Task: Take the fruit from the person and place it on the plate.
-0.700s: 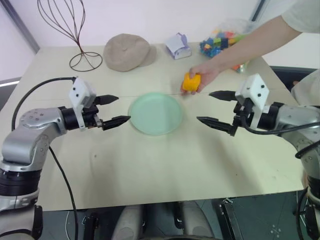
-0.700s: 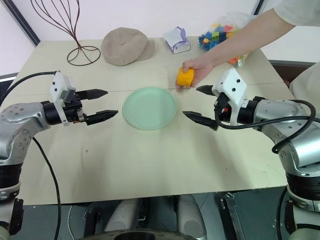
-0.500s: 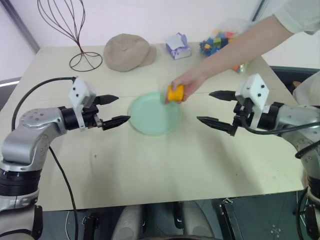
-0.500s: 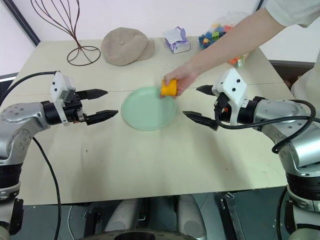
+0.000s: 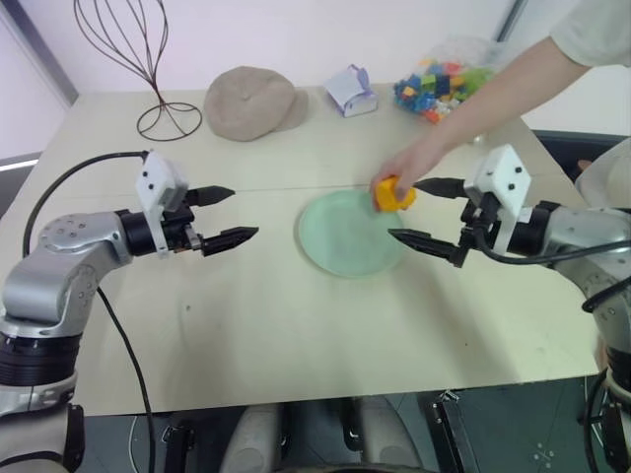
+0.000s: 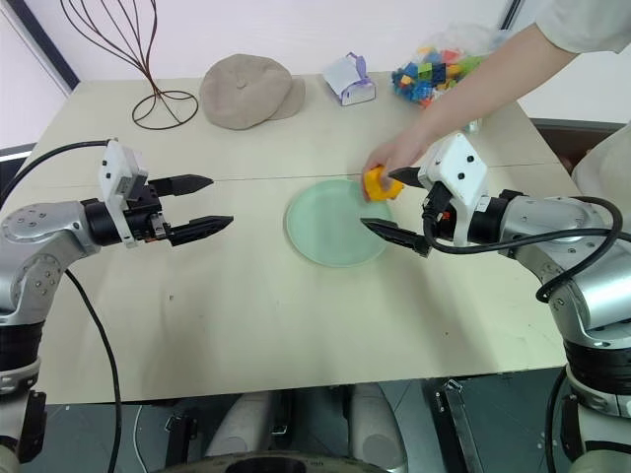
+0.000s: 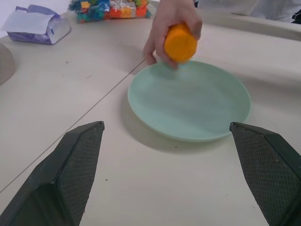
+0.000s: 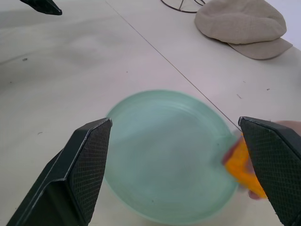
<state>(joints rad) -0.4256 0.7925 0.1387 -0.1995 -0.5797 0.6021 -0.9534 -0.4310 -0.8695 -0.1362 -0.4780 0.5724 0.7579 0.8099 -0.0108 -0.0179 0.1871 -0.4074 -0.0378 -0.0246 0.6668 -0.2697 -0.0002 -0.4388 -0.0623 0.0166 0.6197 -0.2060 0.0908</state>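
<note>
Reaching in from the far right corner of the table (image 5: 246,325), the person's hand (image 5: 406,166) is seen pinching the fruit (image 5: 392,194) just over the far right rim of the plate (image 5: 350,236), close beside the upper finger of the right gripper (image 5: 426,211). The right gripper is held with its fingers spread wide and nothing between them, just right of the plate. The left gripper (image 5: 223,216) is likewise spread and empty, well apart to the plate's left, while a beige cap (image 5: 251,101) and a bag of coloured blocks (image 5: 439,81) are left at the far edge.

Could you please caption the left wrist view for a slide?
A person's hand holds the fruit over the plate rim, framed by open fingers.
</note>
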